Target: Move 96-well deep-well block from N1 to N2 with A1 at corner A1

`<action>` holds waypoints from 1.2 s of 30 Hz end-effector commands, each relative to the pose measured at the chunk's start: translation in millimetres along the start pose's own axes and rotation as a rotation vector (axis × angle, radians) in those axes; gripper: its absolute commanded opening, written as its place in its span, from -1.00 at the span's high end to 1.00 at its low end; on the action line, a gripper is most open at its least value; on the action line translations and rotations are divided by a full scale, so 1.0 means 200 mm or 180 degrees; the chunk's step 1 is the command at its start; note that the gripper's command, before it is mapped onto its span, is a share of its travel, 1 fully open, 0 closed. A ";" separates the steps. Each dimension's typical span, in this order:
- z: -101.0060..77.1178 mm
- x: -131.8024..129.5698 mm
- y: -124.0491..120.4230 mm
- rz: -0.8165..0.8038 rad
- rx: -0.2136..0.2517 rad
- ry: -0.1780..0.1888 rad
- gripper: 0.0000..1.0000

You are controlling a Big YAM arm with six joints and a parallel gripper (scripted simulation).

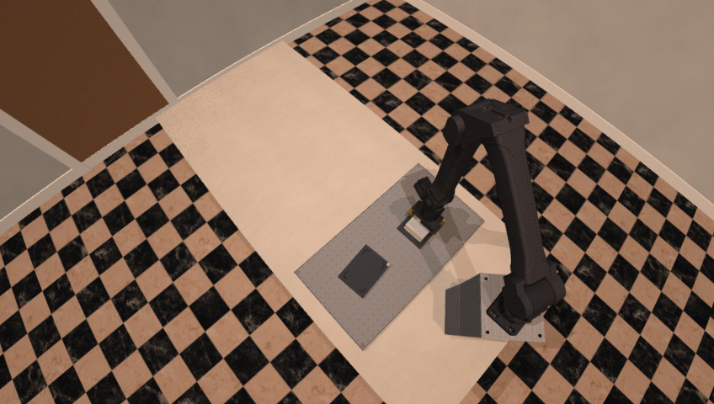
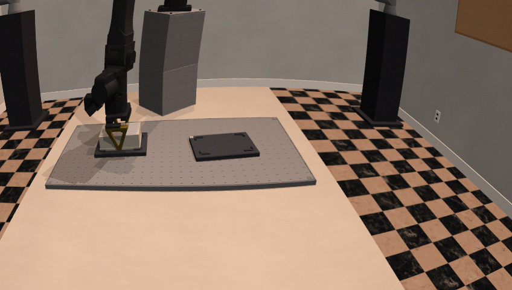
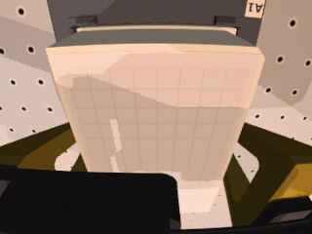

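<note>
Only readable writing: a small pale tag w/ "A1" (image 3: pixel 255 6), showing mirrored/upside-down in the wrist view, sitting at the far right corner of the dark nest N1 (image 3: pixel 150 7). The deep-well block (image 3: pixel 156 111) is standing on N1, inside its raised locators; it's a pale cream, boxy slab, top face showing a faint grid of wells, sides smooth & matte. The claw (image 2: pixel 116 135) is gripping the block across its width, jaws standing fairly wide because the block itself is wide; the fingers are olive-yellow, open triangular frames, one showing as a yellow triangle against the block's near side in the exterior view. The arm (image 1: pixel 506 165) is matte black, angular, reaching down from a grey block pedestal (image 1: pixel 463 310) w/ a perforated-looking base plate (image 1: pixel 538 336). N1 (image 2: pixel 120 150) is a flat dark-grey rectangular plate, slightly bigger than the block (image 2: pixel 133 131). Nest N2 (image 2: pixel 224 145) is lying well apart from N1 on the same board, same dark flat shape, w/ small L-shaped corner locators & a tiny white mark at one corner, too small to read. Both nests are resting on a grey metal-look breadboard (image 2: pixel 179 172) dotted w/ a regular hole grid. The breadboard is lying on a smooth light-wood table (image 2: pixel 179 233). Floor (image 2: pixel 413 179) is a glossy tan/black marble-look checkerboard.
</note>
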State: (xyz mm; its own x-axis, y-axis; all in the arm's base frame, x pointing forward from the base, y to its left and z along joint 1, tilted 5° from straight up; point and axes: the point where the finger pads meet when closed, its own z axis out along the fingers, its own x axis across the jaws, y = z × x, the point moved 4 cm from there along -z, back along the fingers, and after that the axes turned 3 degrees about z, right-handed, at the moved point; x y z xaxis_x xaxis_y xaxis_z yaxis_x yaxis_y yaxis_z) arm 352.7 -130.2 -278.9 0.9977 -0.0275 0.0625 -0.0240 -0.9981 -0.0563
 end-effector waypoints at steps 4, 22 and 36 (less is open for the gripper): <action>-0.11 0.04 -0.01 -0.0028 -0.0029 0.0042 1.00; -0.24 0.03 0.03 0.0000 -0.0033 0.0046 1.00; -0.34 0.02 0.03 -0.0001 -0.0033 0.0047 1.00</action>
State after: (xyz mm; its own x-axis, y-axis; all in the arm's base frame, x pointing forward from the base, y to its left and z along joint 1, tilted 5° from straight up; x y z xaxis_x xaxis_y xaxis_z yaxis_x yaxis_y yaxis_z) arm 342.7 -126.3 -232.2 0.9989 -0.0216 0.0412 -0.0190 -0.9978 -0.0640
